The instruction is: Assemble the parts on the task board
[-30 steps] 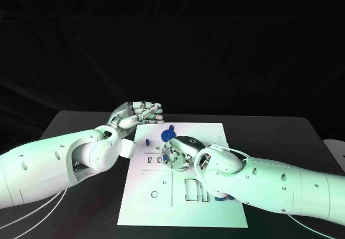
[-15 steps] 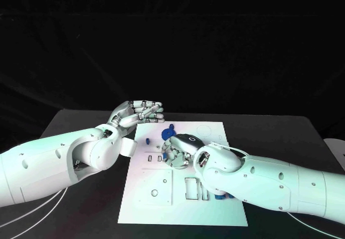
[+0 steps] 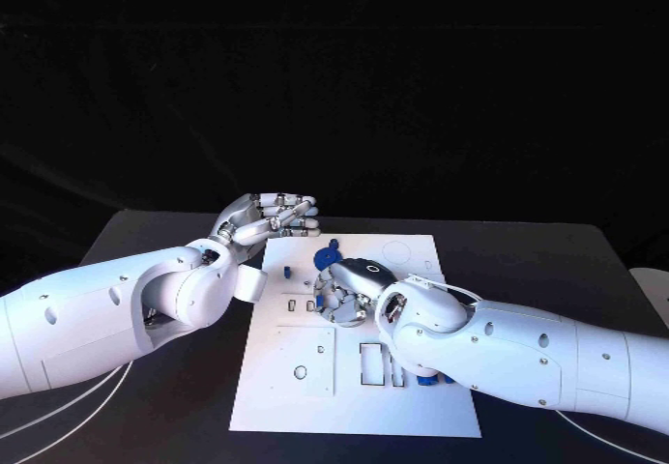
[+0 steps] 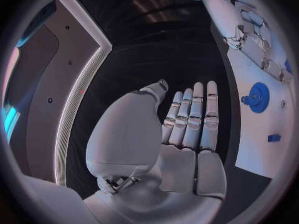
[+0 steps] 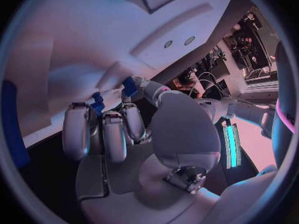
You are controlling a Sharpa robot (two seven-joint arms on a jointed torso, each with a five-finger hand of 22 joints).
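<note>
The white task board (image 3: 416,253) lies in the middle of the black table. My right hand (image 3: 346,288) is curled above the board's middle. Its thumb and fingertips pinch a small blue part (image 5: 129,86) above the board (image 5: 74,45), with another blue piece (image 5: 96,102) beside the fingers. A blue gear (image 3: 328,258) sits just beyond that hand and appears as the gear (image 4: 257,97) in the left wrist view. A small blue peg (image 3: 289,274) stands near the board's left edge. My left hand (image 3: 268,220) hovers over the board's far left corner, fingers straight and together, holding nothing (image 4: 190,129).
More blue parts (image 3: 425,380) lie by the slots (image 3: 369,362) under my right forearm. A square plate with holes (image 3: 305,360) is on the board's near left. Black table surface (image 3: 530,261) surrounds the board.
</note>
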